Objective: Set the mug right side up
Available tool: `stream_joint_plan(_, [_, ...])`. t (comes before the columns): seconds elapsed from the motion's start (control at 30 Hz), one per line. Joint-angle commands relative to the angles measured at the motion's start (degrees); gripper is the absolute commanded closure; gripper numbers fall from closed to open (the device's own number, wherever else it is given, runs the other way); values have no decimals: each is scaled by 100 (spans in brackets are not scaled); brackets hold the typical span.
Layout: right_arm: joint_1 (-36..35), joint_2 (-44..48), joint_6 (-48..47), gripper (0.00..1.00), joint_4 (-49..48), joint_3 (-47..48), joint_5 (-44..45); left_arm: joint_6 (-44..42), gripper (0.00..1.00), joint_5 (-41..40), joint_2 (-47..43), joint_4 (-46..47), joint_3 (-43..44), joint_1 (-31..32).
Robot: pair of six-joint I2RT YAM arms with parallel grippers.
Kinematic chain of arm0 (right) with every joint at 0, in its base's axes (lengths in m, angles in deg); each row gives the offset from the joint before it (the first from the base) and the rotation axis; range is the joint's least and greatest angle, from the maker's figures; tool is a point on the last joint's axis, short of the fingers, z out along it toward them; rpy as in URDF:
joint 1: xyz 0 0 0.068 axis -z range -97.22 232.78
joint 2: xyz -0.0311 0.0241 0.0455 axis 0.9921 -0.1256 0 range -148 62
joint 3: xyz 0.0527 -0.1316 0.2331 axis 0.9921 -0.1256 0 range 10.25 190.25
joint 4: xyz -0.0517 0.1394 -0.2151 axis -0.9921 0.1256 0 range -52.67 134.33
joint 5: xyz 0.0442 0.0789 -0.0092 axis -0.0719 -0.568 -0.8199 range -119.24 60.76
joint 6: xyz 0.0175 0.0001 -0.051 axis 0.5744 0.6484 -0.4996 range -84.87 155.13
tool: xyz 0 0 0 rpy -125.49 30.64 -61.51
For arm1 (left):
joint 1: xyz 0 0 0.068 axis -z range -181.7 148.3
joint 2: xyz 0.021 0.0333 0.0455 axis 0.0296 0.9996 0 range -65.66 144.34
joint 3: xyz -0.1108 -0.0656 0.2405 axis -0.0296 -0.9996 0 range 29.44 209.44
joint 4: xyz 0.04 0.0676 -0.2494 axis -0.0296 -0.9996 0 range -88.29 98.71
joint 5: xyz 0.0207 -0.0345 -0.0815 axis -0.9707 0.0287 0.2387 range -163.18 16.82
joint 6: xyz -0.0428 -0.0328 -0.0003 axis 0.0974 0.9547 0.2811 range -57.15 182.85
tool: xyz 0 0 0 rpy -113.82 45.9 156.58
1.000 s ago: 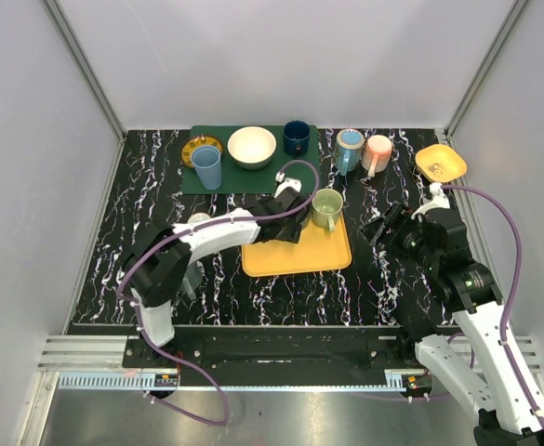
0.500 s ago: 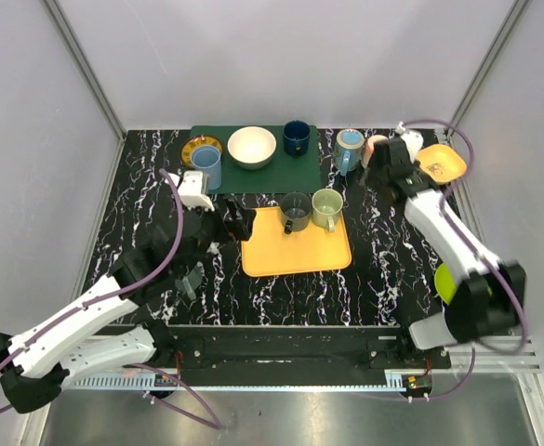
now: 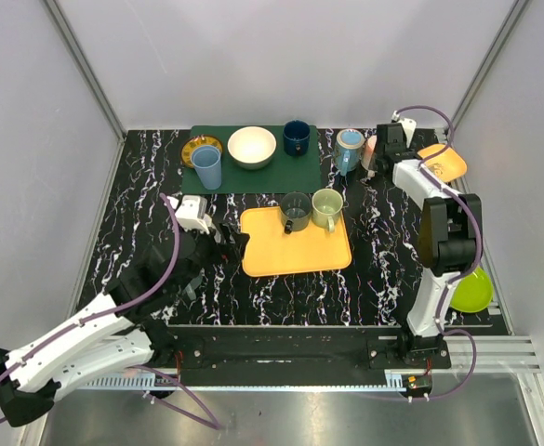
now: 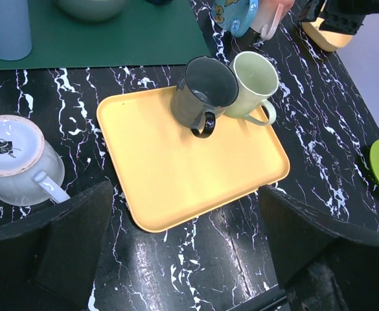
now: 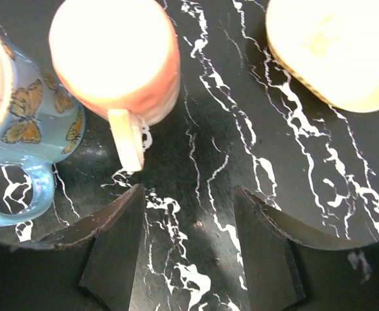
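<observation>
**Marbled table (image 3: pixel 374 269): overturned pink mug (image 5: pixel 114 58) at far right corner**

Bottom-up, touching a blue mug (image 5: pixel 14 110), it sits just beyond the right gripper (image 5: pixel 188 194), whose jaws stand wide and empty. This looks like the approach; next comes closing on its wall. The left gripper (image 4: pixel 183 214) gapes idle.

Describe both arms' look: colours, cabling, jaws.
Left arm and right arm: white link shells, black joint housings. A purple cable loops loosely along each. The jaws are matte black, flat-faced wedges in both wrist views. No markings are legible.
</observation>
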Motion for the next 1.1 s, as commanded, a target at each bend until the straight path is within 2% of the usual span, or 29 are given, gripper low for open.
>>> stream_joint_plan(0.0, [-23, -230, -354, 37, -743, 407, -303, -119, 4, -49, -88, 263, -100, 9])
stream_joint_plan(0.2, [4, -573, -231, 31, -1008, 530, -585, -128, 4, 39, -88, 421, -267, 9])
stream_joint_plan(0.4, [13, -916, -99, 32, -1131, 671, -673, -189, 4, -14, -26, 333, -284, 9])
stream_joint_plan(0.63, [13, -1355, -55, 40, -798, 1330, -735, -251, 4, -49, 88, 289, -241, 9])
stream_joint_plan(0.77, [48, -1549, -2, 53, -604, 1585, -708, -251, 4, -58, 158, 342, -241, 9])
stream_joint_plan(0.9, [109, -1672, 59, 61, -376, 1831, -761, -225, 4, -23, 246, 351, -214, 9])
stream_joint_plan(1.07, [127, -1786, 50, 63, -200, 1990, -805, -225, 4, -5, 255, 394, -232, 0])
